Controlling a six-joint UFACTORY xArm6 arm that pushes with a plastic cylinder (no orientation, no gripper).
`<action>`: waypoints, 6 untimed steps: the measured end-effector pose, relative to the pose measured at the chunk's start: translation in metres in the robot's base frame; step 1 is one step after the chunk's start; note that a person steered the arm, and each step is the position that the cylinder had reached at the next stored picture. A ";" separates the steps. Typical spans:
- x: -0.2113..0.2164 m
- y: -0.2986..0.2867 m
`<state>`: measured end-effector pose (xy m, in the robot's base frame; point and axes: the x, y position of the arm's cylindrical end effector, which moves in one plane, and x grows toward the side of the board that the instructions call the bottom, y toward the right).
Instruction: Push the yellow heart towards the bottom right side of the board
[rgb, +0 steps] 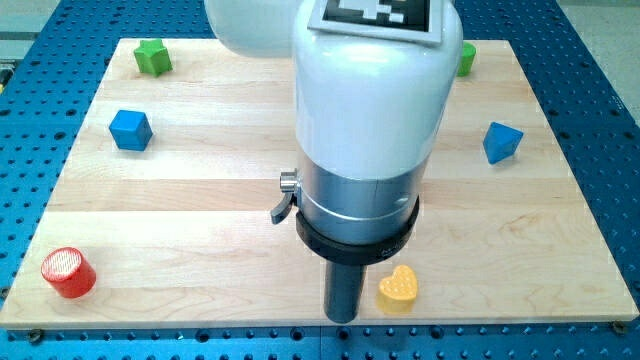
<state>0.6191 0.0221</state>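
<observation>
My tip (342, 318) is sitting nearest you at the view's bottom edge, just left of the yellow heart (398, 288); there is no claw to open or close, only a bare rod. You are likely handling a light, rigid, easily sliding piece that may spin off; push it on its upper-left lobe. Counting left to right: one red cylinder (68, 272); one green star (153, 57); two blue blocks (130, 129) (501, 142); one heart; one green block (466, 58).

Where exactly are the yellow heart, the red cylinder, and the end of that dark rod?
yellow heart-shaped block (398, 288), camera view, its top face.
red cylinder block (67, 272), camera view, its striped top.
my tip (342, 318), camera view, the rod's very end, left of the heart.
</observation>
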 end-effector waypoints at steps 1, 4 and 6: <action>0.000 0.030; -0.006 0.068; -0.056 0.117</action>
